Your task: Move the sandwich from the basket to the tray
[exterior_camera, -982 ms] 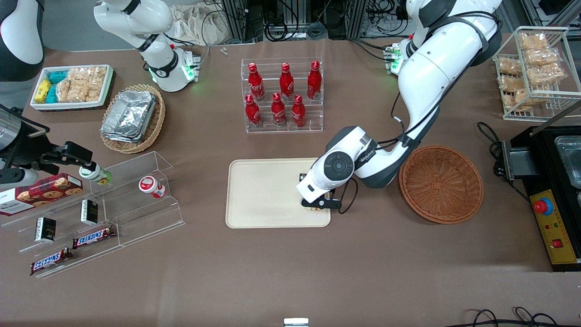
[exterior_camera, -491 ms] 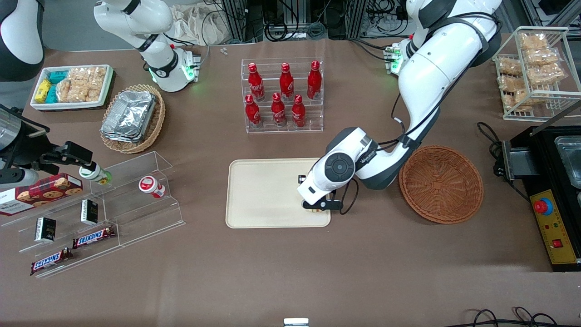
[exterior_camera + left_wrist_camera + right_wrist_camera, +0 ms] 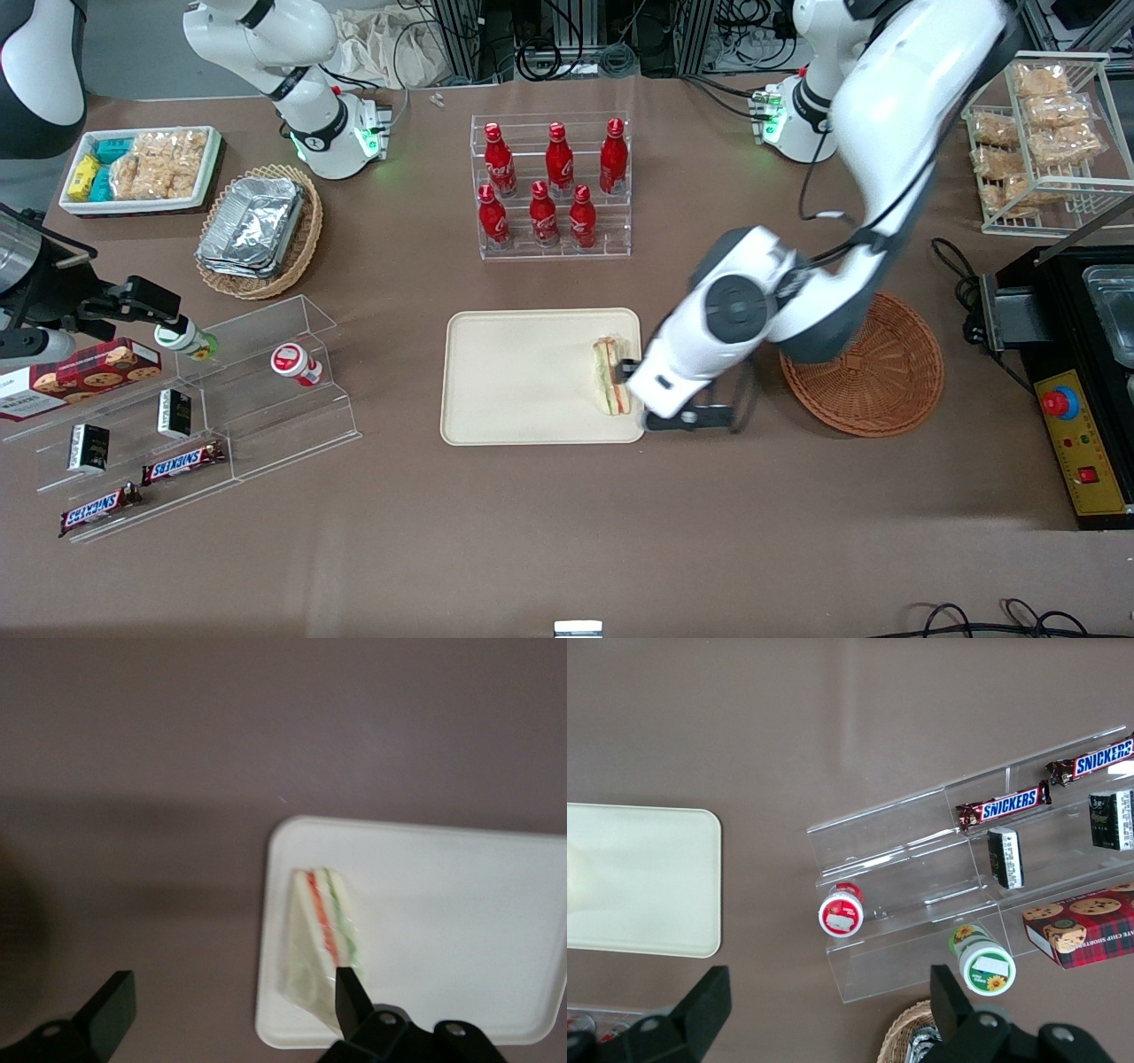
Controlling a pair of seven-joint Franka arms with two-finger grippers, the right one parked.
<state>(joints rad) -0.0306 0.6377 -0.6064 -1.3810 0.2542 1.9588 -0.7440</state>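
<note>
Sandwich (image 3: 609,376) placement, as you can verify, looks complete: the wedge lies flat on the tray (image 3: 523,377), close to the tray's edge toward the working arm's end of the bench (image 3: 567,532), with its red and green filling edge showing. Nothing grips it. In the wrist view the sandwich (image 3: 317,935) sits wholly inside the tray (image 3: 461,904) rim, with one black finger (image 3: 348,990) just over its corner and the other finger off over bare bench.

The end effector (image 3: 660,394) hangs spread wide and empty, just off that tray edge, between tray and basket (image 3: 873,372). The finger over the wedge is well clear of it, not touching.

The basket, beside the tray and partly covered by the arm, shows no food in its visible part.

Judgement: the transfer is done; what remains for you is pulling the arm clear without nudging the wedge.
</note>
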